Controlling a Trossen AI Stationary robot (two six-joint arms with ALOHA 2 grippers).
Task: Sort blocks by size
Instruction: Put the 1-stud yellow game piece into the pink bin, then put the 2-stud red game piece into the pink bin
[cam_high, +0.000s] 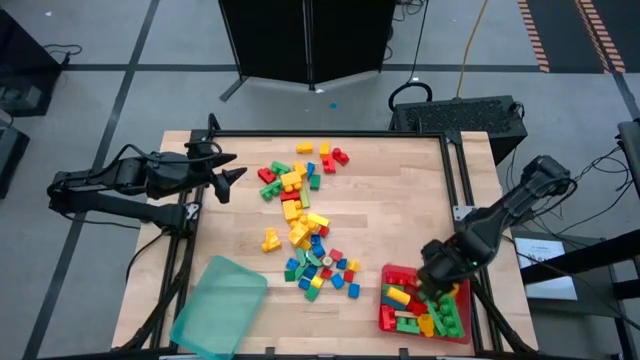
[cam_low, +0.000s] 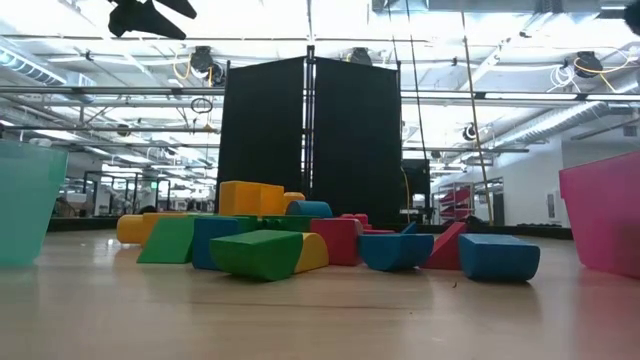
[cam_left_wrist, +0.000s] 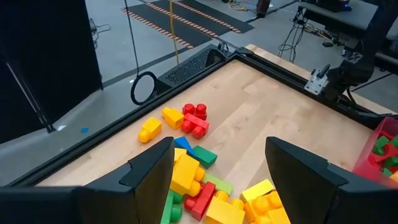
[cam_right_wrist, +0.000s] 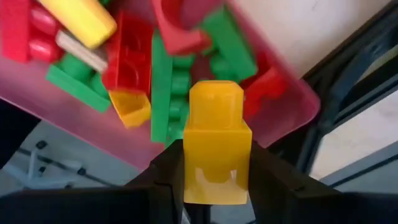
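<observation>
Right gripper (cam_right_wrist: 217, 177) holds a yellow block (cam_right_wrist: 217, 140) by its smooth sides above the red tray (cam_high: 385, 300); it is probably light, rigid, slippery plastic. Left gripper (cam_left_wrist: 219, 163) hangs wide to the left of the counter's pile (cam_high: 300, 215).

A loose heap of red, yellow, green and blue blocks (cam_high: 305, 225) runs down the middle of the wooden worktop (cam_high: 400, 210). The left gripper (cam_high: 228, 172) hangs over the worktop's upper left, near the heap. A teal tray (cam_high: 218, 305) lies at lower left. At lower right the right gripper (cam_high: 432, 283) hovers above a red tray (cam_high: 388, 273) holding more blocks.
</observation>
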